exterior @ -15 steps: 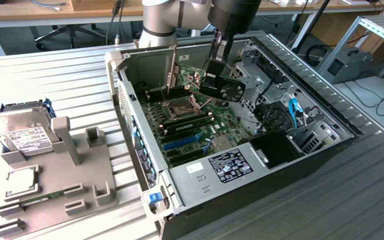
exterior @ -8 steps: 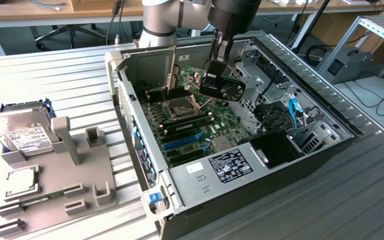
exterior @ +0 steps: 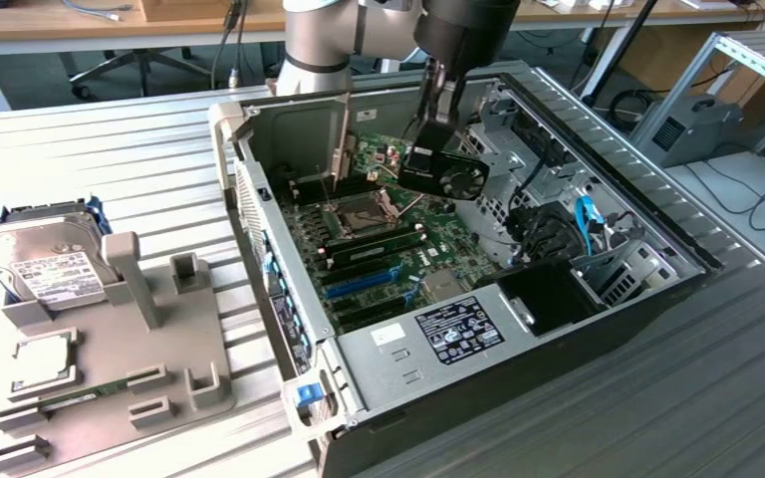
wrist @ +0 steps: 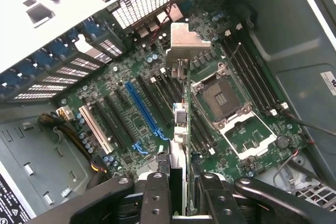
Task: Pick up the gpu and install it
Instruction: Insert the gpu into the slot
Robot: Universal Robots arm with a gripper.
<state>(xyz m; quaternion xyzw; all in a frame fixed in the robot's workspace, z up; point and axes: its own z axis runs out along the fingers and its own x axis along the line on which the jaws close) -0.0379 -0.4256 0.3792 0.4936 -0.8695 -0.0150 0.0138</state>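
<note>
Closest to the wrist camera, the gripper (wrist: 178,192) has its two black fingers (wrist: 156,195) pinched tight on the gpu (wrist: 181,124), seen edge-on — green board running away from the camera, silver bracket at the far end. Below it sits the motherboard (wrist: 131,114) with its blue slot (wrist: 142,111) and the empty CPU socket (wrist: 223,95); the card hangs above them, not seated in anything.

In the exterior view the gripper (exterior: 438,134) carries the gpu (exterior: 442,171) inside the open PC case (exterior: 648,289), fan face showing, up over the motherboard (exterior: 370,249) — clear of the slots. Off to the exterior view's left, a grey parts tray (exterior: 104,378) lies on the table (exterior: 77,159), with a silver hard drive (exterior: 37,264) standing well apart from the case.
</note>
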